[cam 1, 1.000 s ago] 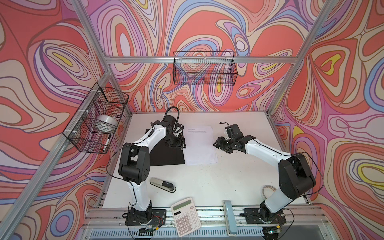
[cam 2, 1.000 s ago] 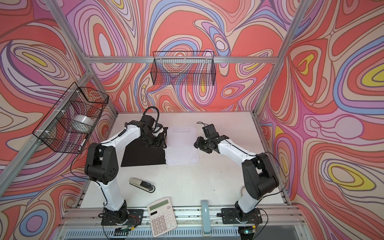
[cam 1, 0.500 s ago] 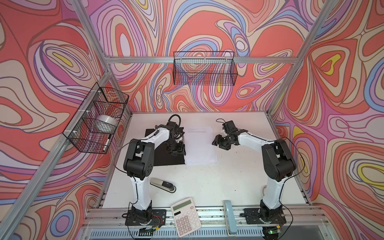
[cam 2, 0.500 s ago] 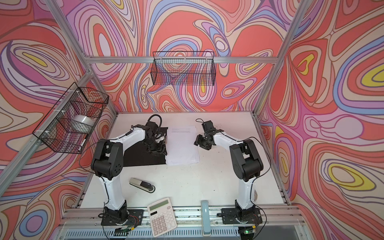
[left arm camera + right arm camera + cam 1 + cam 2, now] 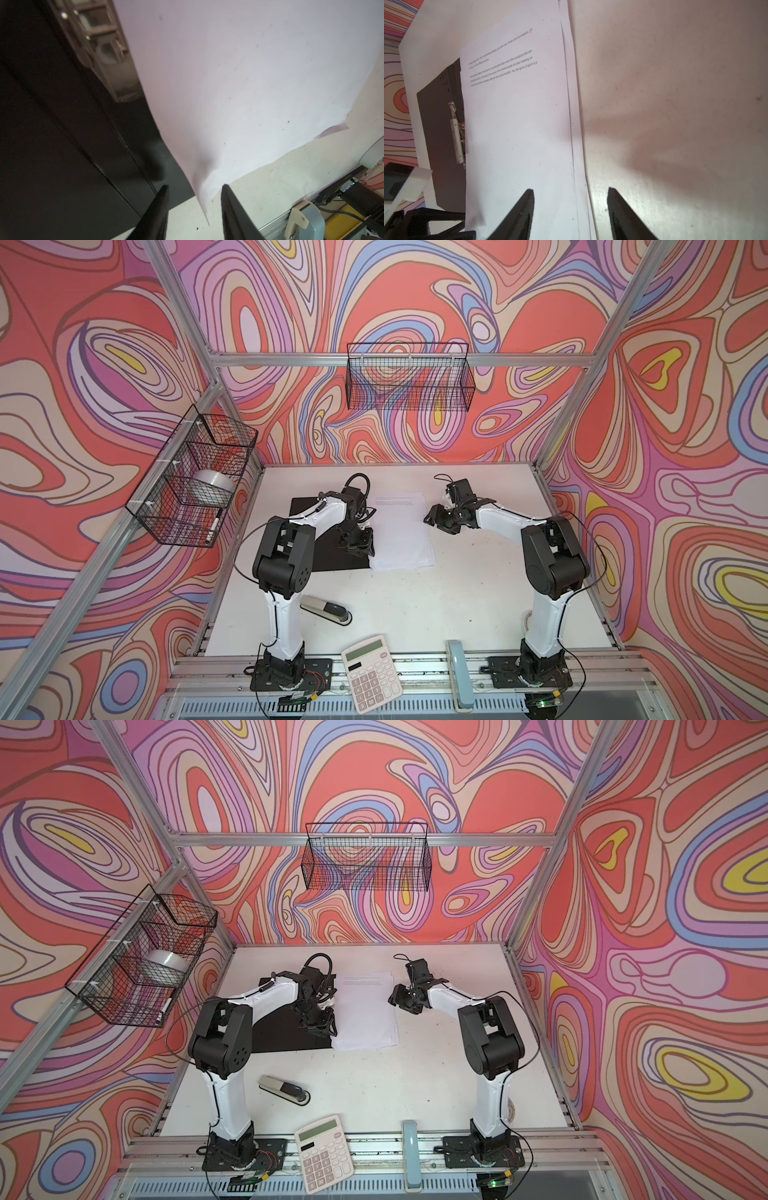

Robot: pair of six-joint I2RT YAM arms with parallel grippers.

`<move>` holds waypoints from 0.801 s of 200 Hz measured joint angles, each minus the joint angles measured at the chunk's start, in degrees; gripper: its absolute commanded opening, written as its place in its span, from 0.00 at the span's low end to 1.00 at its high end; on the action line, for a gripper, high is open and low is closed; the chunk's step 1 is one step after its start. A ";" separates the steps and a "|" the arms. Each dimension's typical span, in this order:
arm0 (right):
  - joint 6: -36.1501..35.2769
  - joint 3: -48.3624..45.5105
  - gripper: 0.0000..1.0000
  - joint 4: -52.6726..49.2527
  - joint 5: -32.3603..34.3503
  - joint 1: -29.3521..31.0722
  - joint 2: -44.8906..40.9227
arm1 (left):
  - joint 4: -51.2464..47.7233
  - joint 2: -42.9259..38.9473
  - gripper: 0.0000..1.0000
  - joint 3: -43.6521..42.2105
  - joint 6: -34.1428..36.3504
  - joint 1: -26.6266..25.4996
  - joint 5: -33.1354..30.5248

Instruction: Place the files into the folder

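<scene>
1. White tabletop (image 5: 478, 593) inside swirl-patterned walls carries the work. The folder (image 5: 336, 560) lies open with its black inside up. The files (image 5: 401, 531) sit in one stack just beside it, their edge overlapping the black by the metal clip (image 5: 456, 137).
2. The left gripper (image 5: 194, 187) sits low at the stack's corner nearest the arm bases. Its jaws stand apart astride the curled paper edge and are not pinched on it.
3. The right gripper (image 5: 571, 189) is also spread, with one finger over the sheets and one over bare table. It holds nothing.
4. Progress looks early to midway. The folder is already open and the sheets lie alongside, but none appears secured under the clip. Whether a folder half lies beneath them cannot be told.
5. What is probably left is to seat the sheets squarely on the folder and then close the cover.
</scene>
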 measured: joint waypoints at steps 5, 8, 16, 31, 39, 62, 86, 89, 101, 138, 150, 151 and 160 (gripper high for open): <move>0.00 0.00 0.59 0.22 -0.09 0.00 0.02 | 0.00 0.11 0.24 -0.02 -0.02 0.00 0.26; 0.00 0.00 0.59 0.31 -0.15 0.00 0.04 | 0.02 0.13 0.23 -0.02 -0.09 0.00 0.46; 0.00 0.00 0.59 0.55 -0.33 0.00 0.13 | 0.11 0.13 0.18 -0.11 -0.17 0.00 1.05; 0.00 0.00 0.59 1.14 -0.50 0.00 0.48 | 0.20 0.11 0.13 -0.28 -0.42 0.00 2.16; 0.00 0.00 0.59 1.51 -0.59 0.00 0.81 | 0.35 0.11 0.13 -0.61 -0.46 -0.04 2.78; 0.00 0.00 0.59 1.75 -1.09 -0.04 1.97 | 0.37 0.11 0.10 -1.20 -0.66 -0.04 4.20; 0.00 0.02 0.59 2.03 -1.92 -0.04 3.50 | 0.72 0.11 0.09 -1.40 -0.92 -0.04 6.08; -0.02 0.02 0.59 2.23 -2.16 -0.04 3.69 | 0.79 0.11 0.09 -1.42 -1.05 -0.04 6.36; 0.00 0.44 0.59 2.58 -2.40 -0.04 3.87 | 1.20 0.11 0.09 -1.66 -1.27 -0.04 7.23; -0.24 2.23 0.58 2.49 -3.17 -0.04 5.31 | 1.29 0.13 0.20 -2.27 -1.92 -0.04 7.78; -0.50 2.91 0.58 2.27 -3.34 -0.04 5.64 | 1.14 0.13 0.26 -2.27 -1.90 -0.04 7.08; -0.52 2.93 0.58 2.27 -3.37 -0.04 5.66 | 1.14 0.13 0.27 -2.27 -1.88 -0.04 7.04; -0.68 3.41 0.57 2.01 -3.41 -0.04 5.73 | 0.96 0.13 0.33 -2.27 -1.75 -0.04 6.56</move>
